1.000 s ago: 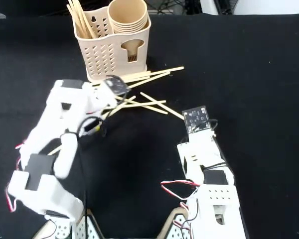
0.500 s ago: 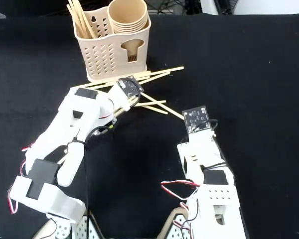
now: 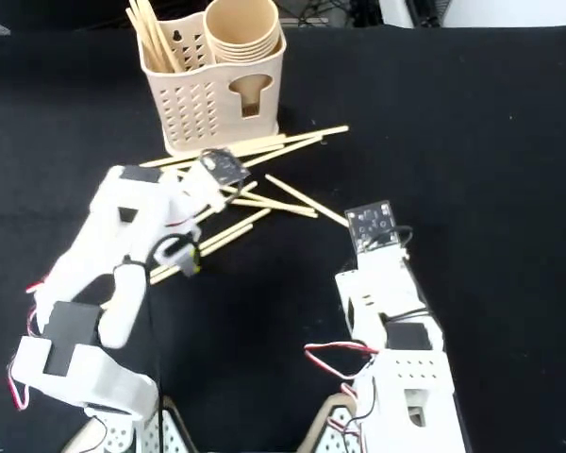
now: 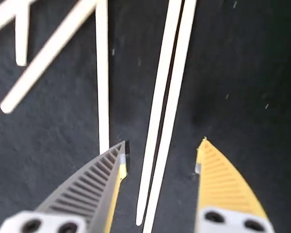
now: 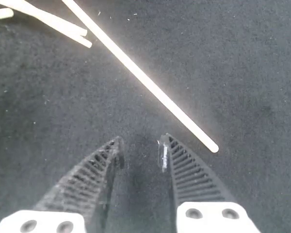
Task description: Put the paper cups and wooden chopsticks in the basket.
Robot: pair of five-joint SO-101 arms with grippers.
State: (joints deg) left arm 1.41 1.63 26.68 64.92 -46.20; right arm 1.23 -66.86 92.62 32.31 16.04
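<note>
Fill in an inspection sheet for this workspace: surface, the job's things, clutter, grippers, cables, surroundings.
Surface: black cloth, lying flat.
Job's things: basket upright at the far side; cups stacked in one compartment; chopsticks standing in the other; loose chopsticks scattered on the cloth in front of the basket.
Clutter: nothing seen.
Grippers: left gripper open, low over the cloth, with a pair of loose chopsticks lying between its fingers; right gripper open and holding nothing, with one chopstick lying ahead of it.
Cables: red and white wires near the right arm's base.
Surroundings: white surface beyond the table's far edge.
</note>
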